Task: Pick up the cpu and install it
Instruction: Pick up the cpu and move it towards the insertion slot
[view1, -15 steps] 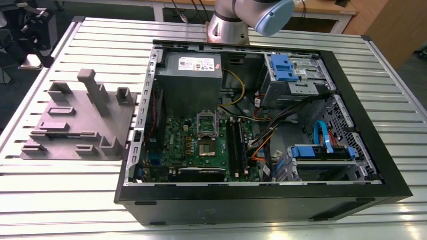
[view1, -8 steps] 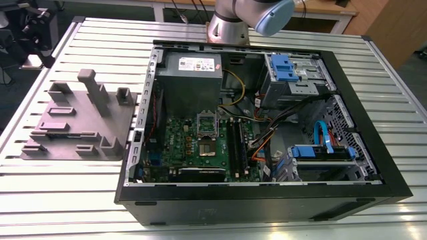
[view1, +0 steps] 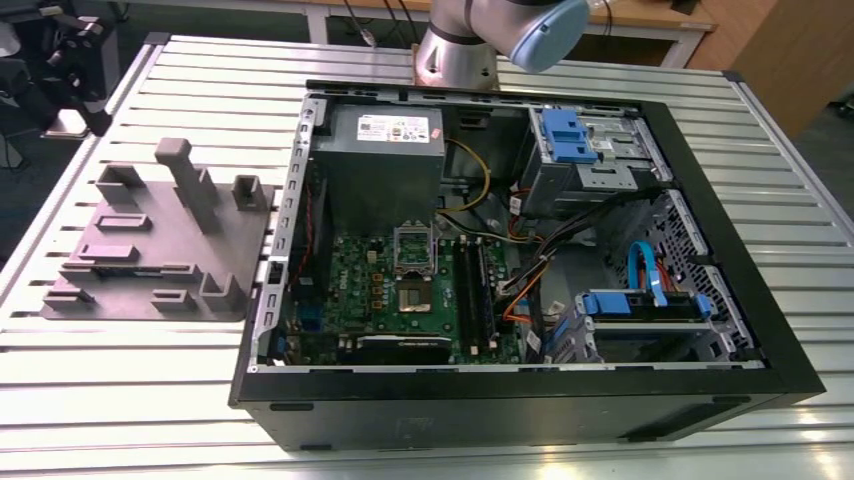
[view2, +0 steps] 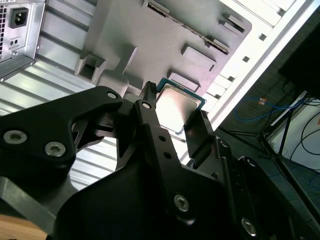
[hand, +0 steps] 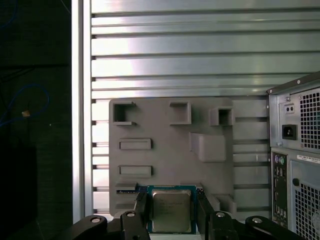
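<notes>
In both wrist views the cpu (hand: 171, 211) (view2: 179, 106), a small square chip with a silvery top and a thin blue-green rim, sits between the two black fingers (hand: 141, 209) of my gripper (hand: 172, 200) (view2: 175, 107). The jaws press its opposite edges, so the gripper is shut on it. The chip hangs well above the grey plastic plate (hand: 165, 150) (view2: 150, 35) with upright blocks. In the exterior view the motherboard's socket (view1: 416, 293) lies uncovered inside the case, its metal frame (view1: 414, 243) flipped up behind it.
The open computer case (view1: 534, 400) lies on the slatted metal table (view1: 160, 380), with the grey plate (view1: 147, 250) at the exterior view's left of it. Cables, blue drive brackets and a power supply (view1: 384, 135) fill the case. The arm's base (view1: 461, 50) stands behind the case.
</notes>
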